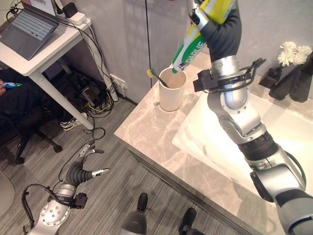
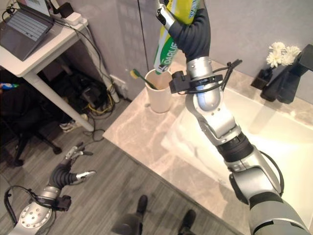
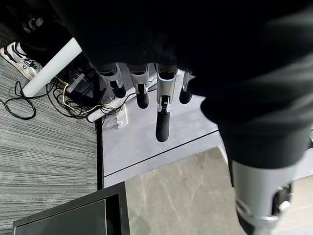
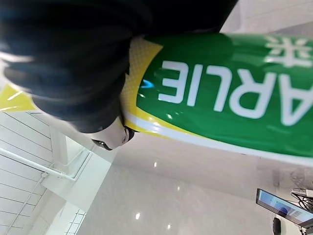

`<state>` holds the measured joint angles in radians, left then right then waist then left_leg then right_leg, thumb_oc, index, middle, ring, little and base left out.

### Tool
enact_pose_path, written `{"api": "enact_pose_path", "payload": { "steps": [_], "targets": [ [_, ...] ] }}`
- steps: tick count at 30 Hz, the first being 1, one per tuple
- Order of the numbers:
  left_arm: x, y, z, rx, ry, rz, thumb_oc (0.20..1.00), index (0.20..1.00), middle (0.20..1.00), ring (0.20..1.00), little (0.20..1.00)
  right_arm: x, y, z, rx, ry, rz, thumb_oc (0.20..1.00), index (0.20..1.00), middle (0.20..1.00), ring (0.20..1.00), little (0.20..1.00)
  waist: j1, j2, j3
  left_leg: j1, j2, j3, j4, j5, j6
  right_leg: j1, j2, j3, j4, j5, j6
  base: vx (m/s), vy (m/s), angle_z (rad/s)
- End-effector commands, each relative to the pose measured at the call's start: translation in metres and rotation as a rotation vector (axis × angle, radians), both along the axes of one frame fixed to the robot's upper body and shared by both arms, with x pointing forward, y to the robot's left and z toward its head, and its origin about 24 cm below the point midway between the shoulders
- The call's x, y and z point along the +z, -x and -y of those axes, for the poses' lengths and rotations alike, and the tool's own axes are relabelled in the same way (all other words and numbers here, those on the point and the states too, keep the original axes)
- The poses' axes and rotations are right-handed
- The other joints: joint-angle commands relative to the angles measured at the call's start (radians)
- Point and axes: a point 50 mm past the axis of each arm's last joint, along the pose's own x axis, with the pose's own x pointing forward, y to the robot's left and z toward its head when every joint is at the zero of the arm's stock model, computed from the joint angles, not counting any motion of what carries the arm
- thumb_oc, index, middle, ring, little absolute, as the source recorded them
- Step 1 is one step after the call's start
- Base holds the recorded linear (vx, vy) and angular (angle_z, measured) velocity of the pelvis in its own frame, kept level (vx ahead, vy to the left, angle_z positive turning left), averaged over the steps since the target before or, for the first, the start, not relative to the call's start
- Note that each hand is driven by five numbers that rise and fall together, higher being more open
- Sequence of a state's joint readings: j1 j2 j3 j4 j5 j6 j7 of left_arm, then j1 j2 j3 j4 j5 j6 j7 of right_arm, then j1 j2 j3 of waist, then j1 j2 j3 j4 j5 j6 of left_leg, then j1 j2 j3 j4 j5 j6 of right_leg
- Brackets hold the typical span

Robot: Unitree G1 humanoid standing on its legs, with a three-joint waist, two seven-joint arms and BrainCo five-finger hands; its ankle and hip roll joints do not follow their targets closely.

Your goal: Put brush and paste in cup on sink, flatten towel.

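Observation:
My right hand (image 1: 221, 28) is raised at the top of the eye views, shut on a green, yellow and white toothpaste tube (image 1: 188, 49). The tube slants down, and its lower end reaches the mouth of a white cup (image 1: 172, 93). The cup stands upright on the marble counter (image 1: 146, 128), left of the sink (image 1: 279, 128). A toothbrush (image 1: 157, 77) leans in the cup, its green and yellow head sticking out to the left. In the right wrist view the tube (image 4: 220, 98) lies close against the hand's cover. My left hand (image 1: 80, 171) hangs low over the floor, fingers (image 3: 164, 112) spread and holding nothing.
A black faucet (image 1: 289, 81) and white flowers (image 1: 292, 51) in a dark vase stand behind the sink. A white desk (image 1: 46, 49) with a laptop (image 1: 30, 28) is at the far left, with cables (image 1: 93, 103) under it. A person (image 1: 14, 98) sits on a chair there.

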<state>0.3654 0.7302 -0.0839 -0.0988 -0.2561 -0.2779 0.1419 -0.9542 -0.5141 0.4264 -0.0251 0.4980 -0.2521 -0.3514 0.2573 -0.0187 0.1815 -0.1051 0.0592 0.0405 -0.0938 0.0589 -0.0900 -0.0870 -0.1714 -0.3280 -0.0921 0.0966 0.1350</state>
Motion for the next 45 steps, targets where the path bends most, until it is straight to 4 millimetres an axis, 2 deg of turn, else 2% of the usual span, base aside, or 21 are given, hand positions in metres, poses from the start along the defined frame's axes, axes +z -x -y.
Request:
{"api": "enact_pose_path", "payload": {
  "steps": [1,7,23,24,36,40,42,45],
  "targets": [
    [0.012,0.002,0.002,-0.03,-0.031,0.051,1.0,1.0,1.0,1.0,1.0,0.032,0.014,-0.011,0.055,0.015,0.135,0.2,0.2,0.2,0.2,0.2,0.004,-0.051,-0.01,0.007,-0.031,0.063,0.007,0.02,0.012,0.054,-0.079,0.051,0.005,0.036,0.061,0.0,0.0,0.0],
    [0.009,0.003,0.001,-0.006,-0.016,0.053,1.0,1.0,1.0,1.0,1.0,0.031,0.006,-0.023,0.084,-0.01,0.093,0.2,0.2,0.2,0.2,0.2,0.001,-0.06,-0.005,0.008,-0.025,0.074,0.007,0.019,0.011,0.042,-0.076,0.064,0.005,0.038,0.058,-0.01,0.004,-0.07],
    [0.01,-0.001,0.006,-0.025,0.009,0.064,1.0,1.0,1.0,1.0,1.0,0.026,-0.004,-0.027,0.049,-0.021,0.054,0.216,0.216,0.216,0.216,0.216,0.011,-0.061,0.009,-0.006,-0.027,0.07,0.007,0.021,0.013,0.031,-0.074,0.065,0.005,0.04,0.058,0.0,0.001,-0.01],
    [0.011,-0.001,0.006,-0.027,0.011,0.066,1.0,1.0,1.0,1.0,1.0,0.027,-0.003,-0.027,0.045,-0.016,0.061,1.0,1.0,1.0,1.0,1.0,0.01,-0.061,0.008,-0.006,-0.028,0.07,0.007,0.021,0.013,0.03,-0.074,0.066,0.005,0.041,0.058,0.0,0.0,0.0],
    [0.007,-0.002,0.012,-0.027,0.037,0.068,1.0,1.0,1.0,1.0,1.0,0.029,-0.001,-0.025,0.027,-0.026,0.082,1.0,1.0,1.0,1.0,1.0,0.003,-0.059,0.004,0.002,-0.024,0.08,0.007,0.014,0.017,0.026,-0.072,0.08,0.005,0.043,0.058,0.0,0.0,0.0],
    [0.007,-0.004,0.012,-0.014,0.033,0.078,1.0,1.0,1.0,1.0,1.0,0.038,0.008,-0.019,-0.03,-0.019,0.162,1.0,1.0,1.0,1.0,1.0,0.003,-0.054,-0.002,0.005,-0.023,0.082,0.007,0.012,0.014,0.028,-0.073,0.082,0.005,0.042,0.058,0.0,0.0,0.0],
    [0.022,-0.009,0.013,-0.041,-0.019,0.154,1.0,1.0,1.0,1.0,1.0,0.052,0.025,-0.002,-0.153,-0.028,0.315,1.0,1.0,1.0,1.0,1.0,-0.008,-0.045,-0.008,0.011,-0.022,0.087,0.007,0.009,0.013,0.028,-0.073,0.086,0.005,0.04,0.06,0.0,0.0,0.0],
    [0.034,-0.012,0.014,-0.056,-0.044,0.211,1.0,1.0,1.0,1.0,1.0,0.054,0.036,0.007,-0.234,0.028,0.402,1.0,1.0,1.0,1.0,1.0,-0.016,-0.045,-0.01,0.018,-0.022,0.095,0.007,0.006,0.015,0.029,-0.071,0.095,0.005,0.039,0.06,0.01,0.001,-0.02]
  ]
}}
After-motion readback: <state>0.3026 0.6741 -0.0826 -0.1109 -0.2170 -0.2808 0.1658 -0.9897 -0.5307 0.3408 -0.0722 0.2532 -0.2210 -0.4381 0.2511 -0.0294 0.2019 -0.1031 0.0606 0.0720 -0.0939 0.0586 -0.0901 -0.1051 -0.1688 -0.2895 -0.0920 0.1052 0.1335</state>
